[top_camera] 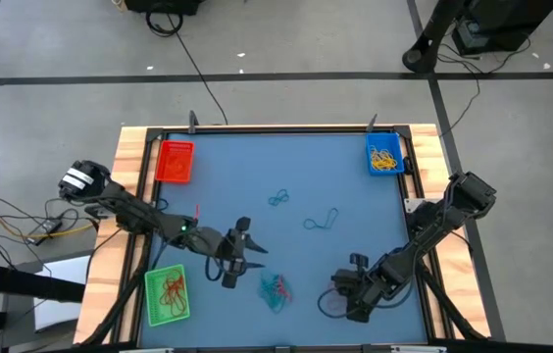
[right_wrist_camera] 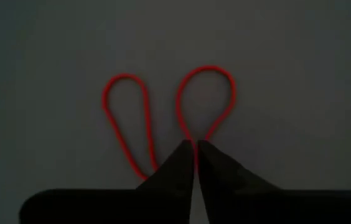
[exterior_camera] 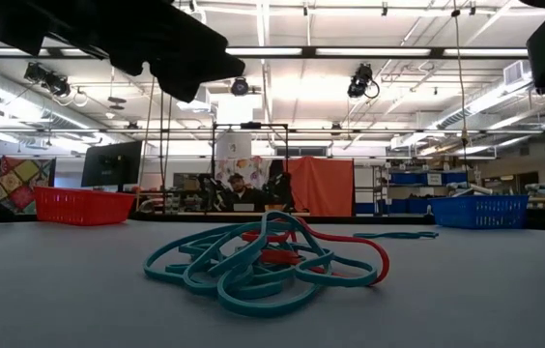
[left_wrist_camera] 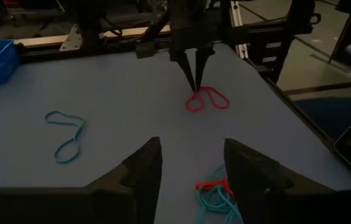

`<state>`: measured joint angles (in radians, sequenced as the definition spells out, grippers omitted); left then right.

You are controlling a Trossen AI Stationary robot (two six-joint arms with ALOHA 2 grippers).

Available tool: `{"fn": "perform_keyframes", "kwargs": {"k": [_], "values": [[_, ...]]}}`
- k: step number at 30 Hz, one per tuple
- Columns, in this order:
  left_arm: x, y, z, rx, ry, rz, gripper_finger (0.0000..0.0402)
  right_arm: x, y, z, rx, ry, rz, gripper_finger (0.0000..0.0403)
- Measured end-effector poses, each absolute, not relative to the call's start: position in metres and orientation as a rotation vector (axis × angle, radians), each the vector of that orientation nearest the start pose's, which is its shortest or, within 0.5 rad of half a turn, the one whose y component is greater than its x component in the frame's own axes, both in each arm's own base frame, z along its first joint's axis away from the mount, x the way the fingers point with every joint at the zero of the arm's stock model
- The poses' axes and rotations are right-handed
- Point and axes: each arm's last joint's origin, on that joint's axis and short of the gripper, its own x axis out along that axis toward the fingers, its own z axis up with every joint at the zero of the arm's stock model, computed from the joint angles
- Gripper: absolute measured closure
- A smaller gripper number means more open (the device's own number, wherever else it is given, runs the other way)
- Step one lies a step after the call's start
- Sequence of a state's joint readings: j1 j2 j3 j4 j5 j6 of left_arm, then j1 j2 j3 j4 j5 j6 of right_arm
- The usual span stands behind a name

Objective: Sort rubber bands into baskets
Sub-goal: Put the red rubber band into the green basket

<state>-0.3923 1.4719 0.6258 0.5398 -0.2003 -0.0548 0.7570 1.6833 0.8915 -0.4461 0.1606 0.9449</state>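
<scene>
Pinching down on a red rubber band (right_wrist_camera: 163, 118), our right pincer (right_wrist_camera: 195, 152) has its two fingertips nearly pressed together, with one strand of the band caught between them where the band's loops narrow. The left wrist view shows the same thing from across the surface: the right pincer (left_wrist_camera: 196, 84) stands tip-down on the red band (left_wrist_camera: 206, 99), near the surface's right edge.

We judge the band very light, soft and limp. It will stretch and droop once lifted, and a thin strand could slip out of a shallow grip, so the crossing point where the strands meet is the sensible place to hold.

Our left pincer (left_wrist_camera: 188, 171) hovers with its fingers spread, holding nothing, high up near a tangle of teal and red bands (top_camera: 275, 288) in the front middle of the blue surface (top_camera: 335, 176). That tangle would likely come up as a clump unless one strand is picked at its outer edge.

Two loose teal bands (top_camera: 278, 199) (top_camera: 322, 220) lie apart in the middle. The red basket (top_camera: 175, 162) sits at the far left corner, the blue basket (top_camera: 384, 155) with yellow bands at the far right, and the green basket (top_camera: 168, 294) with red bands at the near left.
</scene>
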Motion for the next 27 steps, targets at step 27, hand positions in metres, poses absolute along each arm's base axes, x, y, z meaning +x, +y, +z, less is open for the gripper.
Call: {"fn": "perform_keyframes", "kwargs": {"k": [27], "values": [[0.296, -0.112, 0.141, -0.100, 0.304, -0.031, 0.0225, 0.214, 0.200, 0.142, 0.230, 1.219, -0.083, 0.0272]]}}
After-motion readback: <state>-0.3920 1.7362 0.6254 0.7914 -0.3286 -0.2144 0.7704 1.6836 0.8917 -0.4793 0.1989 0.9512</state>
